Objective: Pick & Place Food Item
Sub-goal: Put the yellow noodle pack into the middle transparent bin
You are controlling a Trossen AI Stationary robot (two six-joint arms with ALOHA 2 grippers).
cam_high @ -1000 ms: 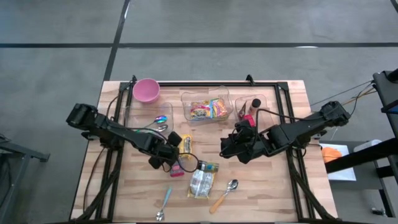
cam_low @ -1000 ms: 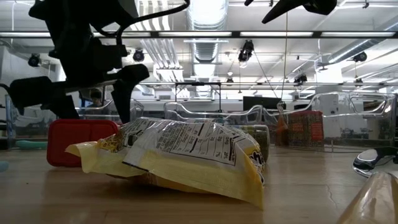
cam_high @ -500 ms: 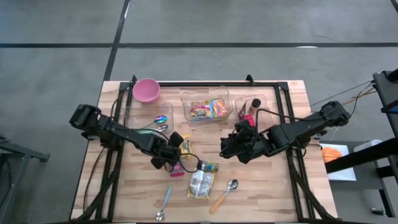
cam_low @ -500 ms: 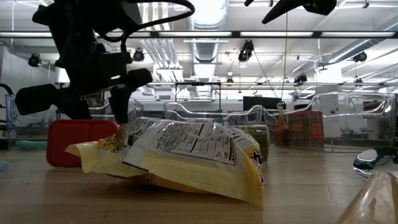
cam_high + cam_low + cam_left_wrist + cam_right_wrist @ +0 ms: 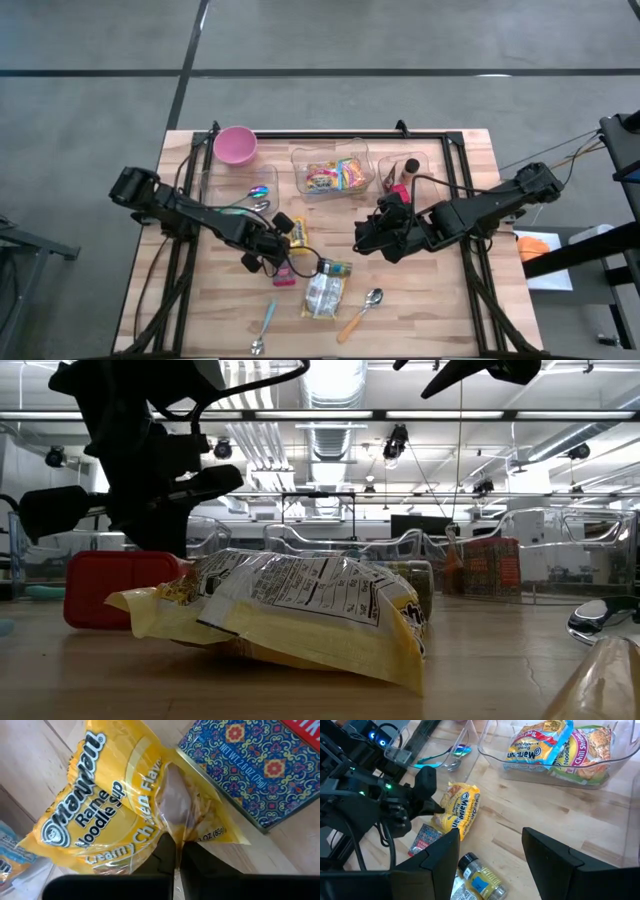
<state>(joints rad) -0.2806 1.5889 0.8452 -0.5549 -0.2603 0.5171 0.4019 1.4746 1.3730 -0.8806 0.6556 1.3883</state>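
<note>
Yellow Maruchan "Ramen Noodle Soup, Creamy Chicken Flavor" packet (image 5: 110, 815) is pinched at its edge by the left gripper (image 5: 174, 851); right gripper (image 5: 490, 852) hovers, fingers apart.

A: What sort of place is this?

B: A robotics lab in a big industrial hall. The low view shows a high open ceiling (image 5: 340, 420) with exposed ducts (image 5: 335, 385), beams and rows of strip lights.

A: Anything else pointing that way?

B: The floor (image 5: 400, 40) is plain grey with dark taped lines. The butcher-block table (image 5: 420, 300) sits in a black metal frame (image 5: 330, 134), with two dark robot arms mounted on it and cables trailing across it.

A: So the food packets don't make it a kitchen?

B: No. They sit in clear plastic bins (image 5: 332, 168) like test props, and more frames and equipment stand in the room behind.
</note>
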